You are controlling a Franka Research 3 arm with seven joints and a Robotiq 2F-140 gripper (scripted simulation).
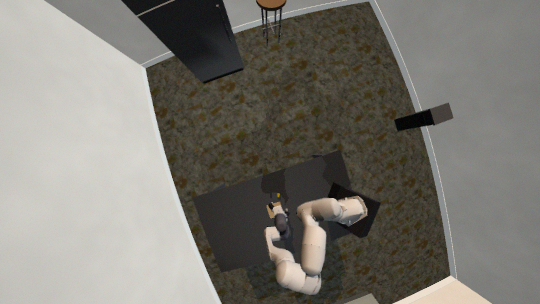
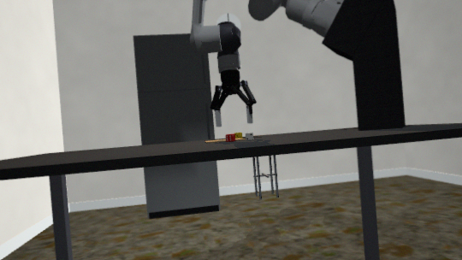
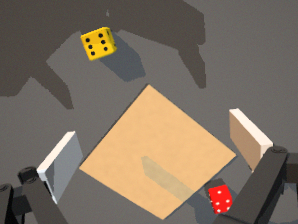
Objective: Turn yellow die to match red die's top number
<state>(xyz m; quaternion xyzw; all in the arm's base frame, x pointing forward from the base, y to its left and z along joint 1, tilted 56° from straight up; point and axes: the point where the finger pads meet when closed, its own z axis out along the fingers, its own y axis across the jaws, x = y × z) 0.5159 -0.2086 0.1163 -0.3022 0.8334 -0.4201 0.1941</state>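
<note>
The surface carries the mat and the dice. Above it reaches the arm, with the end effector pointing down. The end effector is wide open with nothing between its fingers, and well clear of the surface.

The mat lies flat, below the fingers in the wrist view. No die is seen on it there.

The yellow die rests on the surface, off the mat, with six on top. The red die sits just beside the mat, near one finger in the wrist view. Its top appears to read five, though the pips are small; confirmation is advised. The white die shows in the exterior view only; its number cannot be read.

Progress: neither the placing nor, if that reading is right, the turning is done. Outstanding are grasp, turn, placing fully on the mat and release.

Position: the yellow die lies lower than the end effector and off to one side, beyond the mat's corner and outside the finger gap. The end effector would need to shift across before descending.
</note>
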